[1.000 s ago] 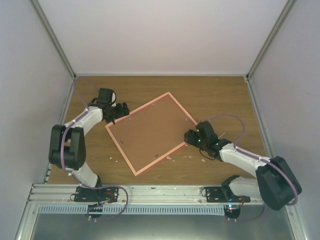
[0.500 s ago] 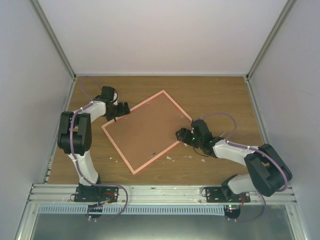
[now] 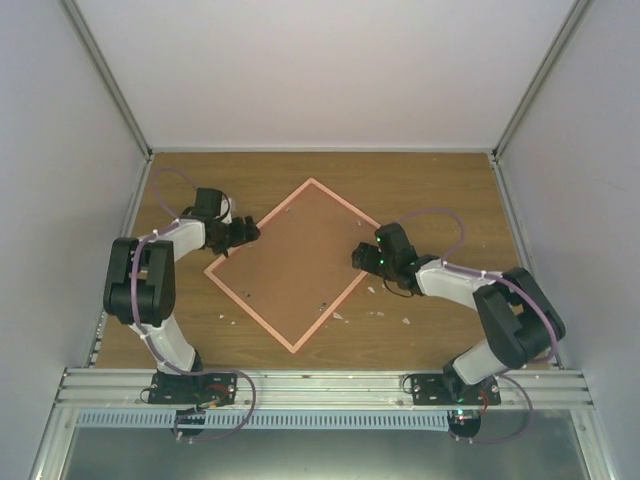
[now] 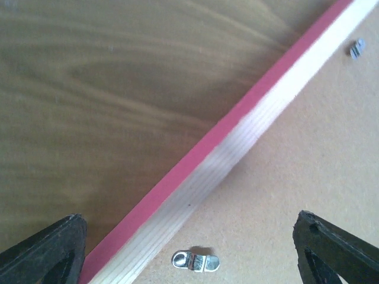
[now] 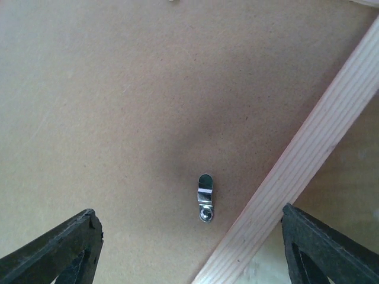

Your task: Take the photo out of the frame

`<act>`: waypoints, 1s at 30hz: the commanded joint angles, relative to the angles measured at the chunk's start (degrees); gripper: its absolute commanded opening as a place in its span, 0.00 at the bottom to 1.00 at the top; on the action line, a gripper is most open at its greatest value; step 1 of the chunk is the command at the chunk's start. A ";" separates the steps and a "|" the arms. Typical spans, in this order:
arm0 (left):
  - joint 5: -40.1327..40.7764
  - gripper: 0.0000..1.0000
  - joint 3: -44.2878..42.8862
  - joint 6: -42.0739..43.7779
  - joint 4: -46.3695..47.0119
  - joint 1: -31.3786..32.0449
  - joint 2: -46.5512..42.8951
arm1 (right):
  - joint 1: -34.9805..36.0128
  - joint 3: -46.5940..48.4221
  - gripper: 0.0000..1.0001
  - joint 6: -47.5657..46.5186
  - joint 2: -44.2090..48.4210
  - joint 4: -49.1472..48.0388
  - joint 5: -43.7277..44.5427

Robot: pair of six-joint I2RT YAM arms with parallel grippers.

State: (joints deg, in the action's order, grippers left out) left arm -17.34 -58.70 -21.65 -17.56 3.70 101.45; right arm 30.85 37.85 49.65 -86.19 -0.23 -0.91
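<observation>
Frame [image 3: 297, 265] is laid back-up, with left gripper [image 3: 244, 232] and right gripper [image 3: 361, 258] spread wide, empty, over its left and right edges.

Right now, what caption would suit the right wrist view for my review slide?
Right gripper, jaws open, over the frame's brown back, a metal clip between them.

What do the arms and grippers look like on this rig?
Left arm and right arm have white links, bulky black joint housings and a thin purple cable looped alongside. Left gripper and right gripper are black, with wedge-shaped matte fingers. Green lights glow on the right wrist.
</observation>
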 commanded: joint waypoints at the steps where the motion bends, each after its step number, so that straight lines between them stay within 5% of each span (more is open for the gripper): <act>1: -9.79 0.94 5.16 -2.98 -0.08 2.68 -3.82 | -1.33 6.32 0.82 -6.29 -4.98 -2.95 -5.11; 18: -12.43 0.92 24.82 -8.55 4.75 9.95 -20.43 | -5.60 29.52 0.82 -25.00 -23.22 6.13 -10.80; 30: 1.97 0.80 27.31 -9.88 -3.33 14.17 -28.08 | -0.44 14.94 0.90 -31.88 -6.58 7.39 -7.13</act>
State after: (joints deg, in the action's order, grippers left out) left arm -20.18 -32.49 -30.76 -19.09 16.01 74.54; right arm 27.05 57.95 21.39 -99.92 6.28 -9.85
